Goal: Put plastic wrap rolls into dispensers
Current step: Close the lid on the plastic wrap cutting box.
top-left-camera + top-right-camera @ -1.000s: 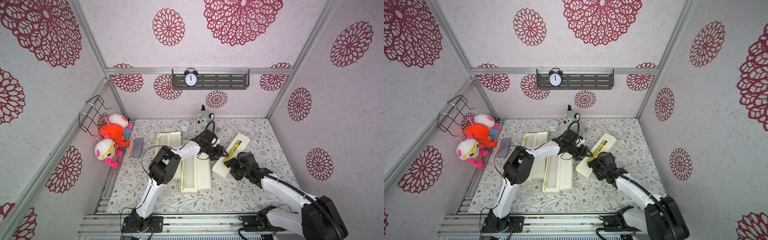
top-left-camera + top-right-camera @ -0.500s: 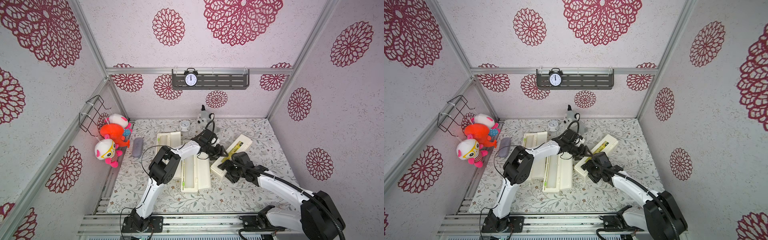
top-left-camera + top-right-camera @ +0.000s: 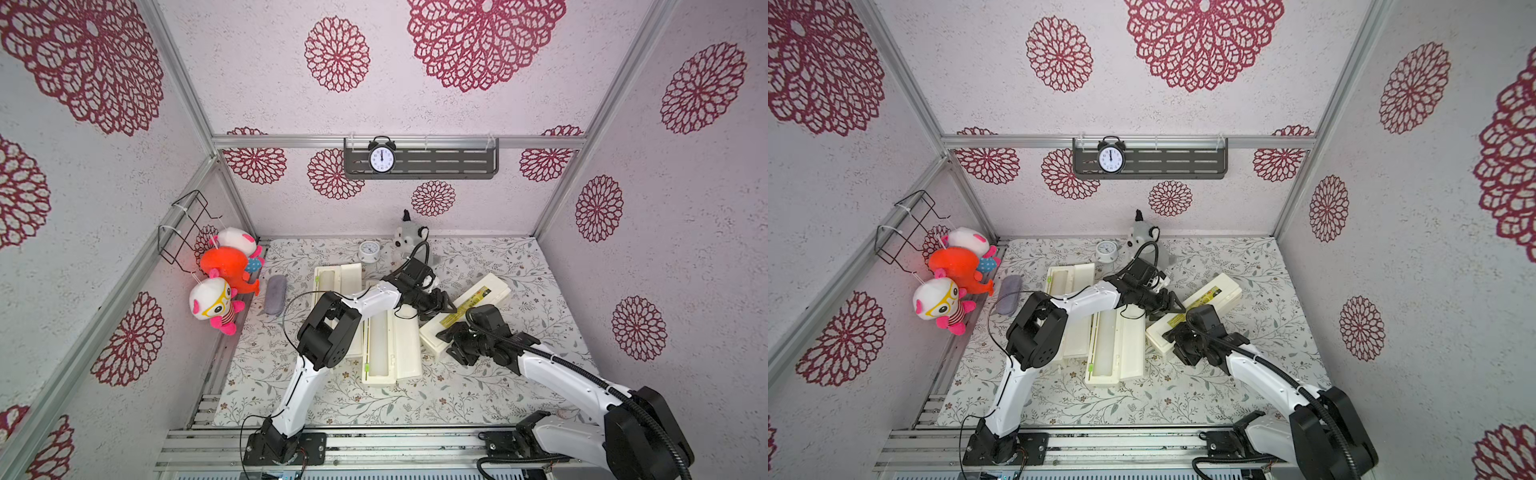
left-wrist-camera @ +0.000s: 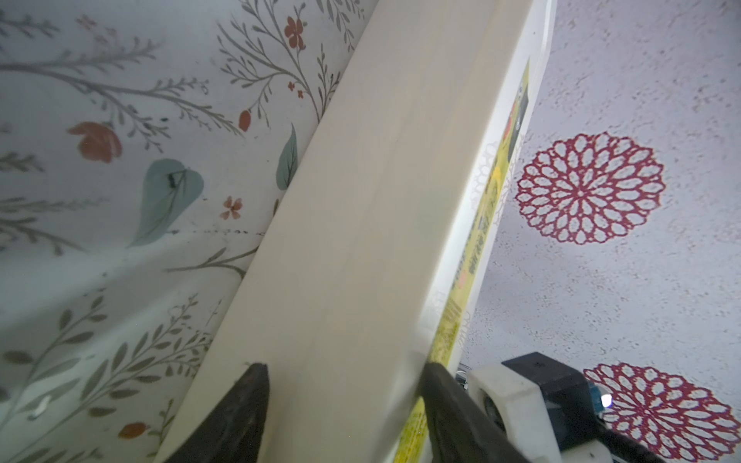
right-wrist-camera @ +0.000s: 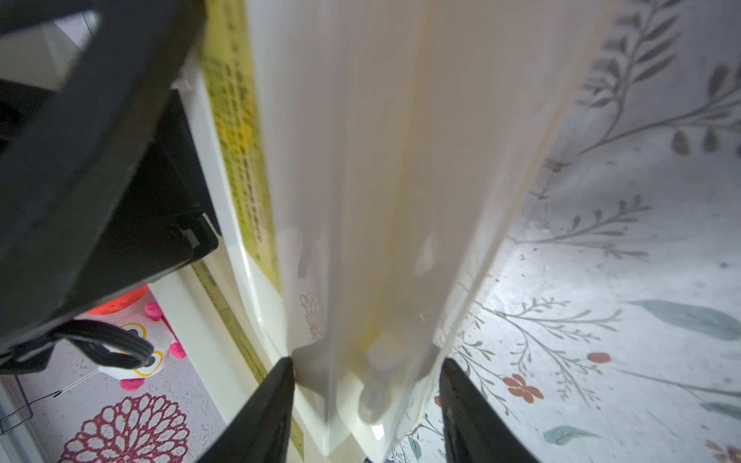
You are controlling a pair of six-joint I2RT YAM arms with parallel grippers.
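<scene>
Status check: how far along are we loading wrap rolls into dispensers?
Done, apparently: the back dispenser and middle dispenser lie open, each with a roll in its tray. In hand: left hand grips the closed dispenser, right hand straddles its end. Left: its inside is hidden, so its roll is unconfirmed.

Both arms reach inward, left gripper (image 3: pixel 449 307) and right gripper (image 3: pixel 444 336) close together, jaws clamped part-spread.
</scene>
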